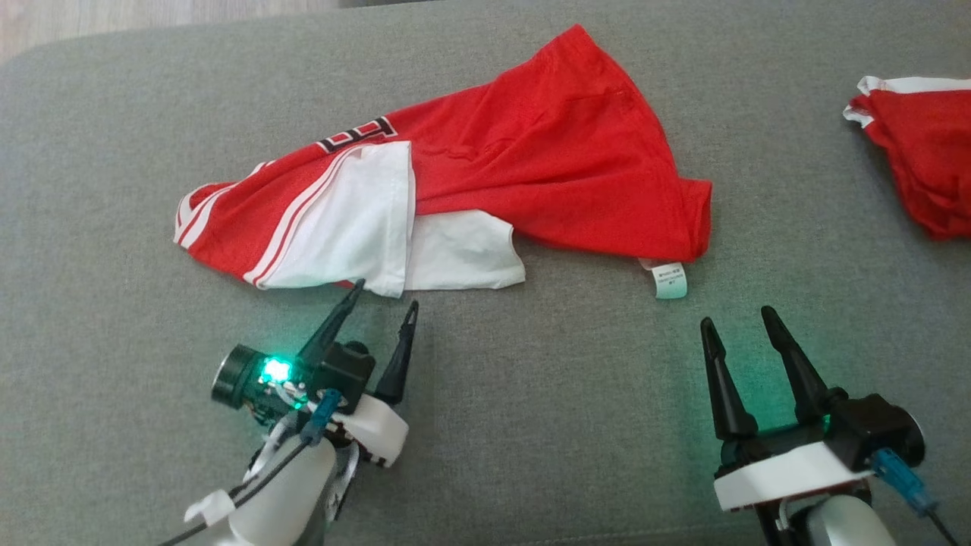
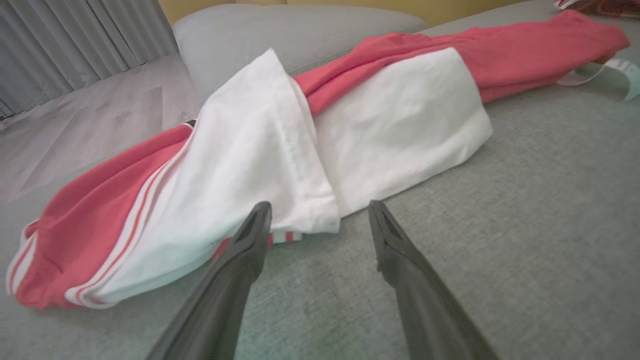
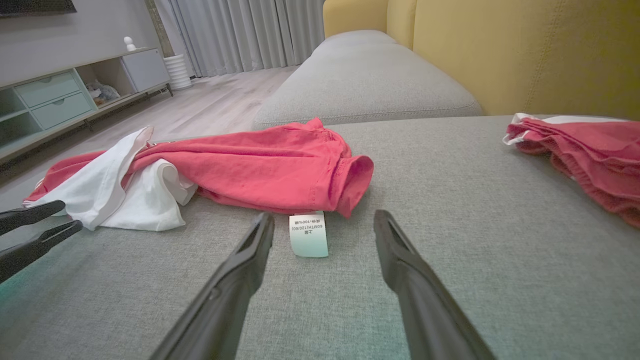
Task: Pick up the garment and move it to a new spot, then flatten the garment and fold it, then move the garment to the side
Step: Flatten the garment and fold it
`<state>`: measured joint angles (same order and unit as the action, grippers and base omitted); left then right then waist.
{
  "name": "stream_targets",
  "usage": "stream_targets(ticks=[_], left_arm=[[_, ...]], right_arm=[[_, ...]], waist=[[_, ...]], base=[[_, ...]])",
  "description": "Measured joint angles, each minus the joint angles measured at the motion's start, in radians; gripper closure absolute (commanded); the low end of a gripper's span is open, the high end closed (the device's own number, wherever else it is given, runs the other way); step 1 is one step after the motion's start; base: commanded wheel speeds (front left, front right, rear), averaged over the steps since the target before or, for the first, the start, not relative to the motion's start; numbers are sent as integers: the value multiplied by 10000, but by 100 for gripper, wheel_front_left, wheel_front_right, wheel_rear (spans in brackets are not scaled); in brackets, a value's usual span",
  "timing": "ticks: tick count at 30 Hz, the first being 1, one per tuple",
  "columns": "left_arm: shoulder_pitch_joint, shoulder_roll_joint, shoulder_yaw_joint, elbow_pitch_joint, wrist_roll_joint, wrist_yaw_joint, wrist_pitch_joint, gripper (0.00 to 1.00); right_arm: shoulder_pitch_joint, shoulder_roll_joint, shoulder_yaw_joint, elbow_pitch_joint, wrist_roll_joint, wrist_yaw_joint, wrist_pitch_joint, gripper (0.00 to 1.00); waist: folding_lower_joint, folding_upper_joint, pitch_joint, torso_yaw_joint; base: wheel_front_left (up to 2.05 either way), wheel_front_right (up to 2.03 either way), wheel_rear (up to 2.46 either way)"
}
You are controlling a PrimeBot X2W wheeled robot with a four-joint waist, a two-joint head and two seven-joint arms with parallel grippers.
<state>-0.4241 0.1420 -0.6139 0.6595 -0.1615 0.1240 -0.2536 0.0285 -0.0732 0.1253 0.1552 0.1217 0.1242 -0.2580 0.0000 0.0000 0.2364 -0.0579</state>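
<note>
the left gripper (image 1: 385, 294) has its jaws wide and empty, tips at the white hem of the red and white shirt (image 1: 546, 159). the right gripper (image 1: 737, 316), jaws also wide and empty, sits just short of the shirt's label (image 1: 670, 280). the shirt lies crumpled on the grey sofa seat (image 1: 531, 425); another red garment (image 1: 918, 152) lies well apart, to its right.
</note>
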Motion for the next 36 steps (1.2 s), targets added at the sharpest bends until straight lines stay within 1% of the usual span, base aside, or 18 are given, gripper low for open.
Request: stream_targets(ticks=[8,13,16,17,18,20,21,22,23,29,31,34,36], left_arm=[[-487,50,13,531,29,-19,0,0],[-508,31,6,805,29,-23,0,0],[-511,27,-2,853,29,-102,0,0],[-516,21,-4,884,29,-102,0,2],[-532,17,-6,924,29,-102,0,13],[-610,12,-8,1001,29,-107,0,51],[-655,2,-8,1005,29,-107,0,61],[-692,-10,-8,1007,29,-109,0,75],[-716,-23,-8,1009,29,-109,0,100],[-727,-115,-2,849,29,-196,0,100],[-704,-113,33,316,29,-169,0,100],[-532,-61,161,-826,31,63,0,100],[-241,69,337,-1768,100,303,-2,100]], right_arm=[[-252,-15,25,-13,0,0,-2,0],[-248,-23,23,-12,0,0,-2,0],[-247,-25,23,-13,2,0,-2,0],[-247,-29,23,-13,0,0,-2,0],[-246,-29,19,-21,0,0,-2,0],[-246,-29,10,-58,0,0,0,0],[-246,-36,0,-69,0,0,-2,0],[-246,-42,-8,-79,-2,0,-2,0],[-245,-46,-13,-88,-2,0,-2,0],[-226,-109,-102,-107,-4,0,-2,0],[-194,-113,-148,-115,-4,0,-2,0],[-156,-111,-301,-123,-4,0,-2,0],[-140,-109,-479,-148,-4,0,-2,0]], waist=[[1,0,173,1],[0,0,158,-100],[0,0,164,-126],[0,0,176,-135],[1,0,186,-140],[0,0,203,-132],[0,0,212,-124],[1,0,219,-114],[1,0,227,-103],[0,0,195,42],[1,0,147,137],[1,0,42,344],[1,0,-40,541]], base=[[0,0,0],[0,0,0],[0,0,0],[0,0,0],[0,0,0],[0,0,0],[0,0,0],[0,0,0],[0,0,0],[0,0,0],[0,0,0],[0,0,0],[0,0,0]])
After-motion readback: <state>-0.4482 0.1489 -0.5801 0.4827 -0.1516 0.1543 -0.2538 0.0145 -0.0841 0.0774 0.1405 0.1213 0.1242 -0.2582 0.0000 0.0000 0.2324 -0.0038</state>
